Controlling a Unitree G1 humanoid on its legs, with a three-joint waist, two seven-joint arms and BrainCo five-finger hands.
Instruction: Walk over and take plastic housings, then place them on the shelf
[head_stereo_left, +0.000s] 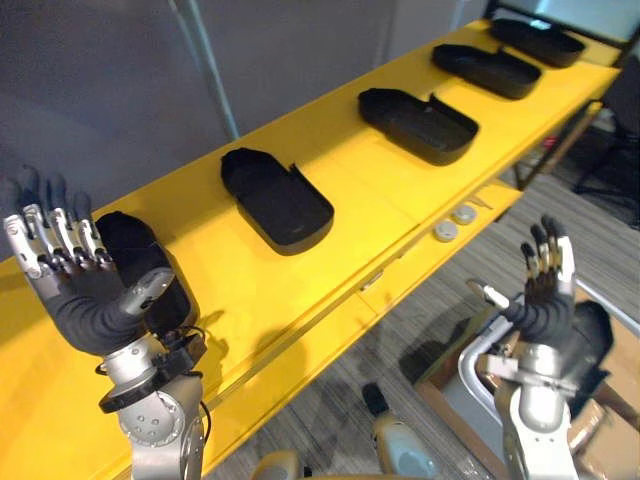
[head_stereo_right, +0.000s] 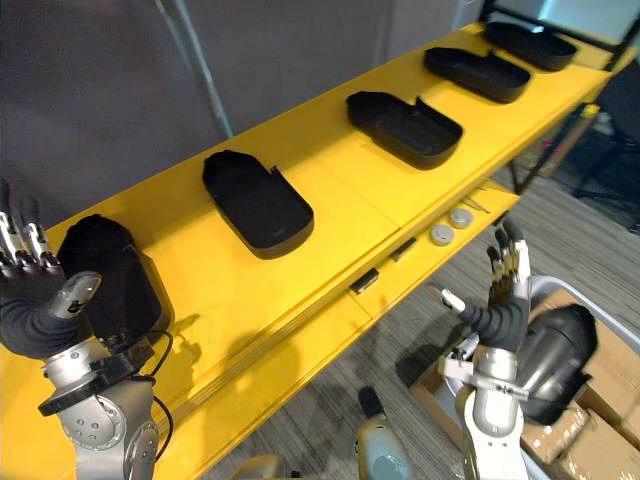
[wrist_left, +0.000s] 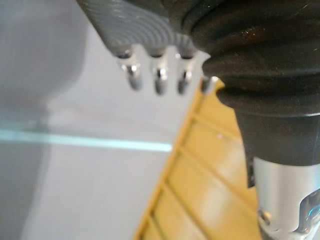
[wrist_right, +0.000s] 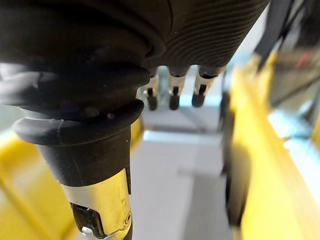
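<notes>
Several black plastic housings lie in a row on the long yellow shelf (head_stereo_left: 240, 290): one in the middle (head_stereo_left: 277, 206), another further right (head_stereo_left: 420, 125), two more at the far end (head_stereo_left: 500, 70) (head_stereo_left: 540, 42). A further housing (head_stereo_right: 108, 275) sits at the near left end, right behind my left hand (head_stereo_left: 85, 292). That hand is raised with straight fingers, open and holding nothing. My right hand (head_stereo_left: 545, 298) is lifted over the floor at the lower right, open and empty too.
Two small grey discs (head_stereo_left: 455, 222) lie on the shelf's lower front ledge. A dark housing (head_stereo_right: 560, 360) rests on cardboard boxes in a grey bin (head_stereo_right: 605, 405) on the grey floor at the lower right. A grey wall stands behind the shelf.
</notes>
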